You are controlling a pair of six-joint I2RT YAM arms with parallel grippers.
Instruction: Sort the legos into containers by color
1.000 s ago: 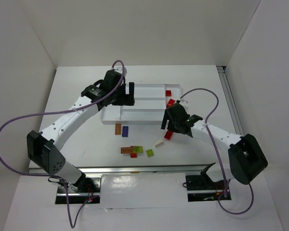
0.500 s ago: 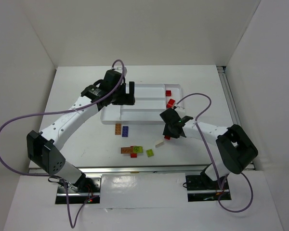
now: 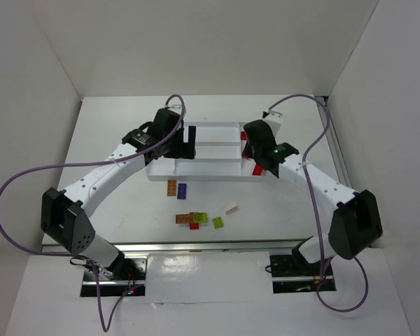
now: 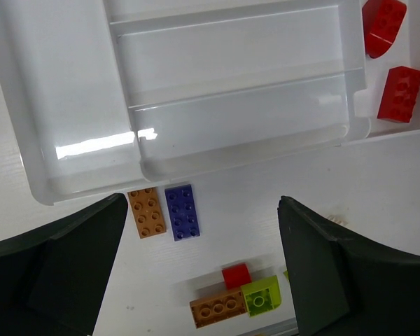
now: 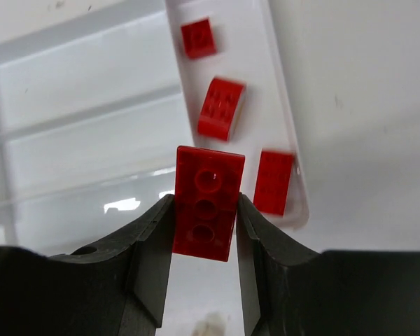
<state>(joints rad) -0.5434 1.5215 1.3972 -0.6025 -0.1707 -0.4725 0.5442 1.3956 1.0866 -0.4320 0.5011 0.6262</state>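
My right gripper [image 5: 205, 208] is shut on a red lego [image 5: 208, 175], held above the near end of the white tray's [image 5: 77, 91] right end compartment. Three red legos [image 5: 220, 108] lie in that compartment. In the top view the right gripper [image 3: 256, 158] hangs over the tray's [image 3: 196, 175] right end. My left gripper [image 3: 184, 143] is open above the tray's left part, nothing between its fingers. On the table in front of the tray lie an orange [image 4: 147, 212], a blue-purple [image 4: 182, 212], a red [image 4: 236, 275], a lime [image 4: 261, 295] and an orange-brown lego [image 4: 217, 311].
A cream lego [image 3: 232, 207] and a second lime lego [image 3: 218, 222] lie loose on the table nearer the arms. White walls close the table at the back and both sides. A metal rail [image 3: 196, 246] runs along the near edge.
The right gripper shut on a red lego lying in front of the tray, lifted it and carried it back over the tray's right end. The left gripper stayed open.
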